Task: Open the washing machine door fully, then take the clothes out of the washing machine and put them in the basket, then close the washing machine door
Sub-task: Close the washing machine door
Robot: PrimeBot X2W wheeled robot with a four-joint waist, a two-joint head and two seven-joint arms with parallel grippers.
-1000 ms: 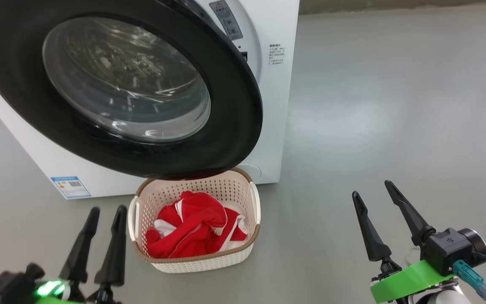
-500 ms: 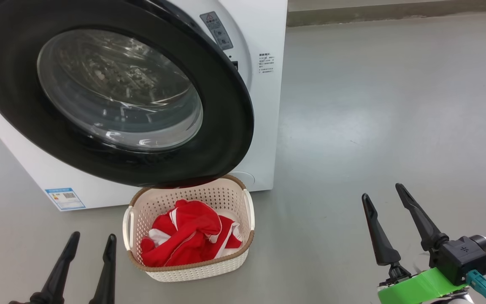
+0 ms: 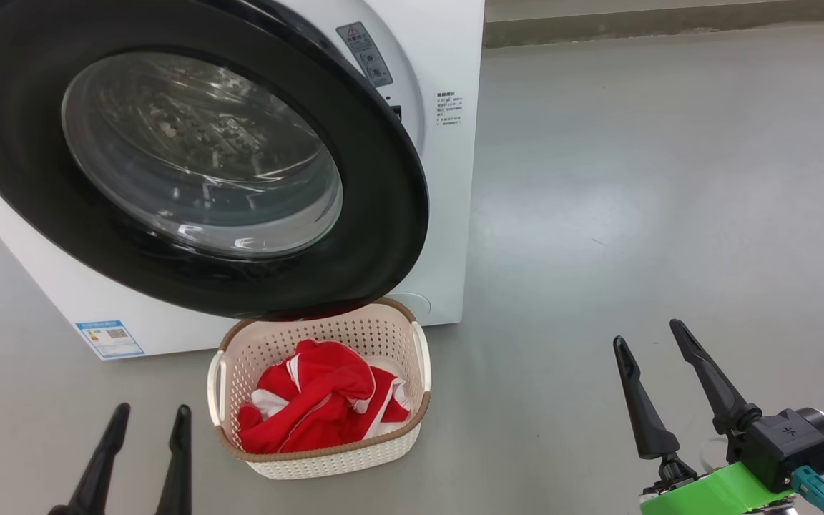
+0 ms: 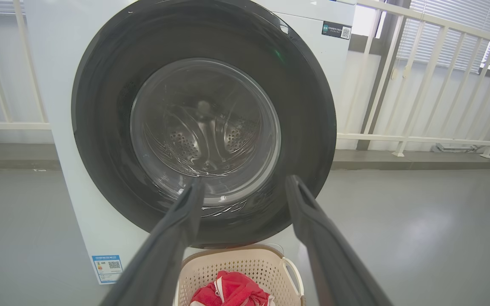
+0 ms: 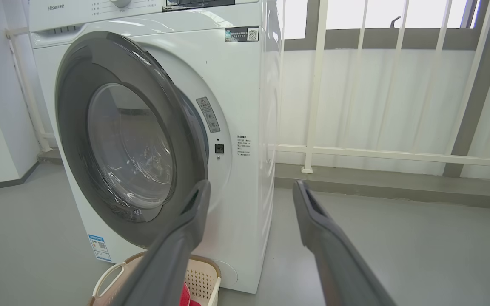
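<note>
Grey floor (image 3: 634, 179), white washing machine (image 3: 448, 214) and cream basket (image 3: 326, 461) on it.

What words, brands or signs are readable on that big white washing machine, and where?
"Hisense": top panel of the big white front-loading washing machine.
Warning triangle sign: narrow grey sticker on the white front; its wording is unreadable.
Blue label sticker, black QR-code sticker, small printed block on the front: too small to read.

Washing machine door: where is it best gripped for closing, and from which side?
Probably the black rim at the free right edge of the door. The door stands ajar, so this edge sticks out from the washing machine with a gap behind. The open right gripper is on that side; come from the right.
</note>
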